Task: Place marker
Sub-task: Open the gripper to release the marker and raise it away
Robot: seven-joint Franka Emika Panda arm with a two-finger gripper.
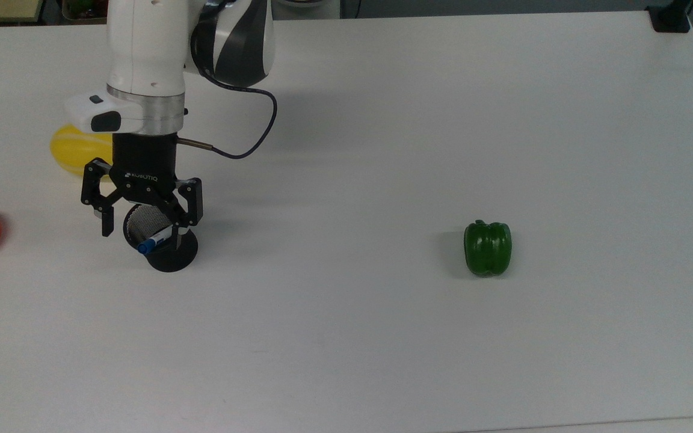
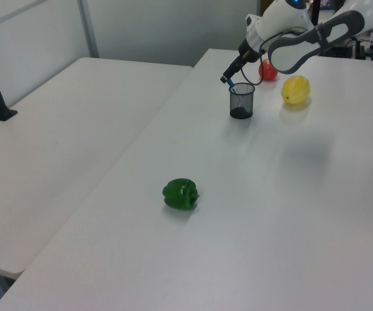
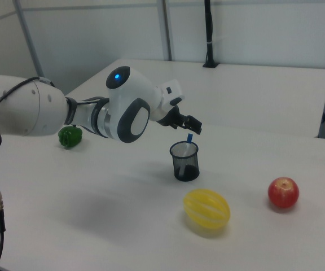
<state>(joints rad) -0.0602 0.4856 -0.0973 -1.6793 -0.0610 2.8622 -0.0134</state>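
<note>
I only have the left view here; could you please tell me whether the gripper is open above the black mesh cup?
Observer: Yes. In the top view the gripper is open, its fingers spread to either side of the cup.
Operator: Thank you. Where is the marker?
Observer: Inside the cup. The top view shows the marker leaning, with its blue cap at the rim.
Operator: Does it stick out?
Observer: Slightly. In the right view its blue end rises just above the rim.
</note>
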